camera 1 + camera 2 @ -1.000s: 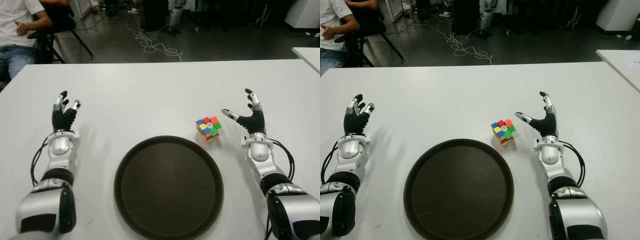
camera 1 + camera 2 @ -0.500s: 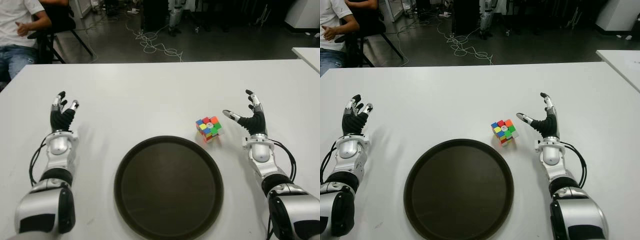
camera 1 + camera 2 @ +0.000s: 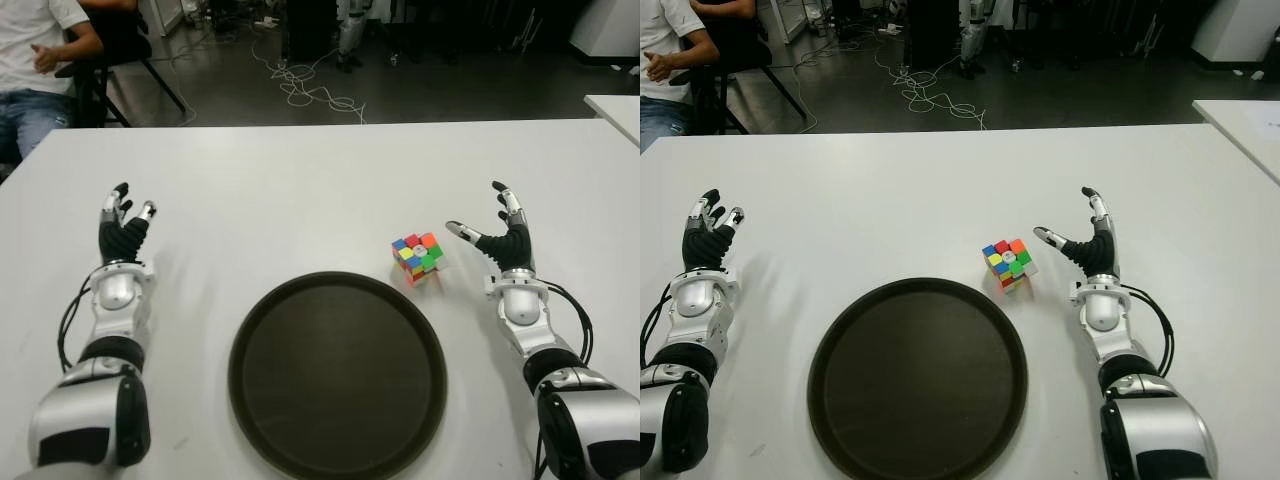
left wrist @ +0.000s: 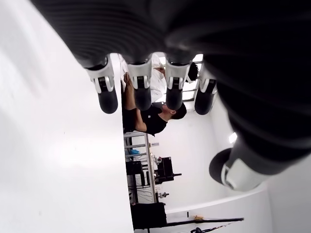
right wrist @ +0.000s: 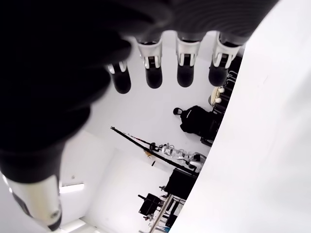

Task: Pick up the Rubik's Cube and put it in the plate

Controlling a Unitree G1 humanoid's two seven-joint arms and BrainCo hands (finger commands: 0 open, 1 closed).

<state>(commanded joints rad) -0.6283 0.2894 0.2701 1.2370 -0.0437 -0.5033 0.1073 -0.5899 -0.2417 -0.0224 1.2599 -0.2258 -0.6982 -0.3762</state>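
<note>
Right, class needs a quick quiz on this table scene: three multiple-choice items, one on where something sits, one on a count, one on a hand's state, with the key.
1. Where is the multicoloured Rubik's Cube?
A. inside the plate
B. on the white table beside the plate's rim
C. in a hand

2. How many round dark brown plates are there?
A. one
B. two
C. three

3. The right hand is
A. shut on the cube
B. open beside the cube
C. inside the plate

Key: 1 B, it stands on the white table off the rim. 2 A, only one shows. 3 B, fingers spread, holding nothing.

Rubik's Cube [image 3: 418, 256] beside plate [image 3: 262, 340], right hand [image 3: 505, 240] spread near cube
</note>
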